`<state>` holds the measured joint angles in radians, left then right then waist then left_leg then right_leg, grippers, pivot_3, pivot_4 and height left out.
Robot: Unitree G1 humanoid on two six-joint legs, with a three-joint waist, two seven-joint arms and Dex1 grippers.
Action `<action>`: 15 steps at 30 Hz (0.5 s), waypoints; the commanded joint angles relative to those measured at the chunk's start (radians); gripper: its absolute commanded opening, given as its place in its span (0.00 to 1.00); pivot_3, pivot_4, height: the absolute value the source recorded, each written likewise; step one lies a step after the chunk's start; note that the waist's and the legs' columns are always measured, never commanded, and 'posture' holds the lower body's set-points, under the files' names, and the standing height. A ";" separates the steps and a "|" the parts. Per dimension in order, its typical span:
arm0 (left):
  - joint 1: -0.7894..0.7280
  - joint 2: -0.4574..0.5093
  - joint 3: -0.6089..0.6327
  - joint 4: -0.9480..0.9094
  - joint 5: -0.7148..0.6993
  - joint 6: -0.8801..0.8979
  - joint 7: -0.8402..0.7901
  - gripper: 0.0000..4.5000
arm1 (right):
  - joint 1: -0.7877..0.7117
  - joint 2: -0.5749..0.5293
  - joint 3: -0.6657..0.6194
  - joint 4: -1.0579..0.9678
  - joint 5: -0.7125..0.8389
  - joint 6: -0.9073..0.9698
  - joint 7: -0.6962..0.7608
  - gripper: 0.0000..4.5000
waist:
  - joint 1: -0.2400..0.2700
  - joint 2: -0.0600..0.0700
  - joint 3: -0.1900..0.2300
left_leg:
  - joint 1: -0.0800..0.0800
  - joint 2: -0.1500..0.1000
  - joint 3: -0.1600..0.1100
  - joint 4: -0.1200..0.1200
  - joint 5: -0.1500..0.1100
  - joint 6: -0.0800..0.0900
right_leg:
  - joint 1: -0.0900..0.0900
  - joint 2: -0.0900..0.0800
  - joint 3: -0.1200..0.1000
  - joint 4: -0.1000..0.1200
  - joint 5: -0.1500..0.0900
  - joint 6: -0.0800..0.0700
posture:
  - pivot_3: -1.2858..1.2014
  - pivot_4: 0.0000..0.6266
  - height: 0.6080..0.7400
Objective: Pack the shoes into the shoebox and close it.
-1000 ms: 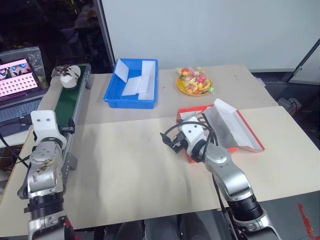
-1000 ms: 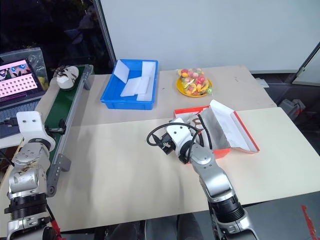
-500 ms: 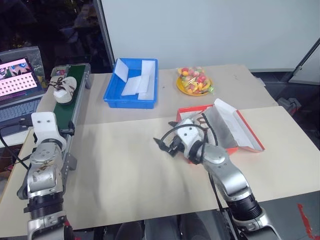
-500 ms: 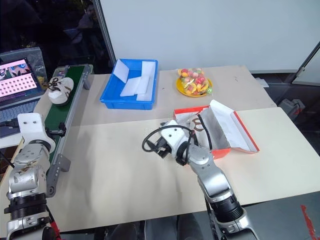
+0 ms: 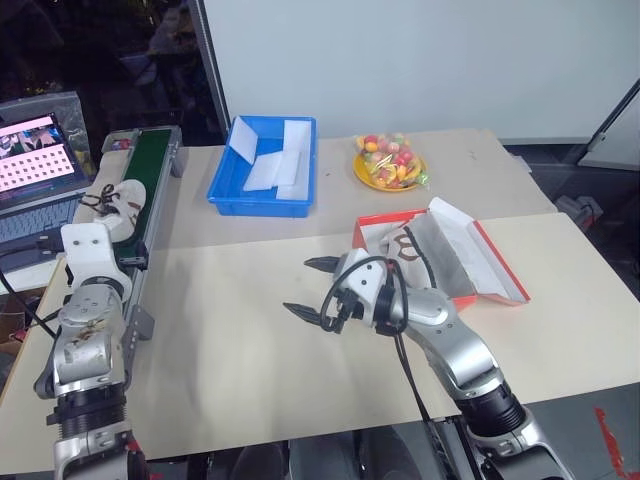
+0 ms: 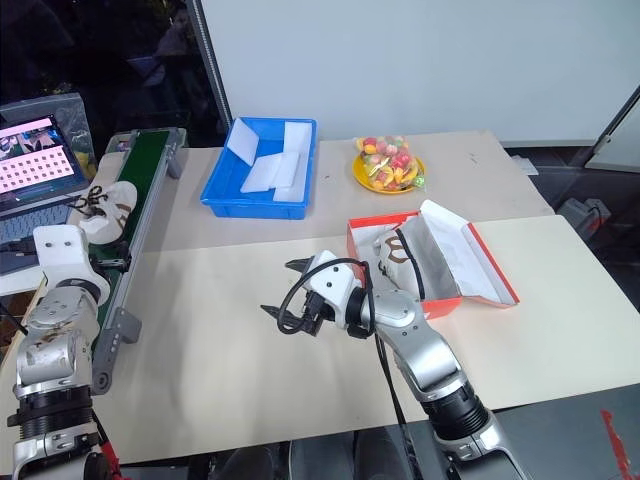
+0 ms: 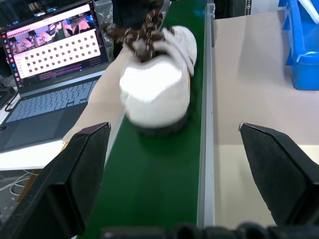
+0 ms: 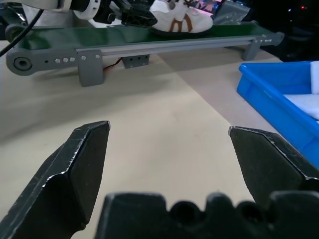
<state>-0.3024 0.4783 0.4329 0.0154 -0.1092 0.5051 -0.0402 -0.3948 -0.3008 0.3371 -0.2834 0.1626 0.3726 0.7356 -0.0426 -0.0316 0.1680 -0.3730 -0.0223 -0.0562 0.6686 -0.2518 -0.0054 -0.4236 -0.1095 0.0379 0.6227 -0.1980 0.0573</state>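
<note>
Right claw (image 6: 282, 289) wide open, apparently empty, above table (image 6: 220, 340).

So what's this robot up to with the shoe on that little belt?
It is packing sneakers into the red shoebox, which lies open with one shoe already inside. The second shoe sits on the green conveyor, right in front of the open left gripper. The right gripper, also open and empty, hovers over the table beside the box.
</note>
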 commanded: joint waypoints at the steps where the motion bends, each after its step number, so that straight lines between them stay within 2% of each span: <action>1: 0.009 0.030 0.053 0.001 0.005 0.012 0.030 0.98 | -0.022 0.006 -0.023 -0.020 0.020 -0.018 0.003 1.00 | 0.000 0.000 0.000 | 0.000 0.000 0.000 0.000 0.000 0.000 | 0.000 0.000 0.000 0.000 0.000 0.000 | 0.52 0.24 1.00; 8: 0.004 0.023 0.112 0.082 -0.045 0.075 0.044 0.98 | -0.054 0.012 -0.052 -0.059 0.054 0.033 -0.015 1.00 | 0.002 0.000 0.000 | 0.000 0.000 0.000 0.000 0.000 0.000 | 0.000 0.000 0.000 0.000 0.000 0.000 | 0.52 0.24 1.00; 15: -0.019 -0.002 0.065 0.049 -0.107 0.119 -0.013 0.98 | -0.108 0.022 -0.097 -0.105 0.102 0.103 -0.044 1.00 | 0.001 0.000 0.000 | 0.003 0.000 0.000 0.000 0.000 -0.001 | 0.001 0.000 0.000 0.002 0.000 0.000 | 0.52 0.24 1.00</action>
<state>-0.3053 0.4675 0.5081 0.0897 -0.2046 0.6253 -0.0447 -0.4823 -0.2871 0.2666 -0.3454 0.2393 0.4648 0.7045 -0.0412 -0.0317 0.1680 -0.3704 -0.0219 -0.0564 0.6684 -0.2515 -0.0060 -0.4225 -0.1092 0.0376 0.6243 -0.1979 0.0572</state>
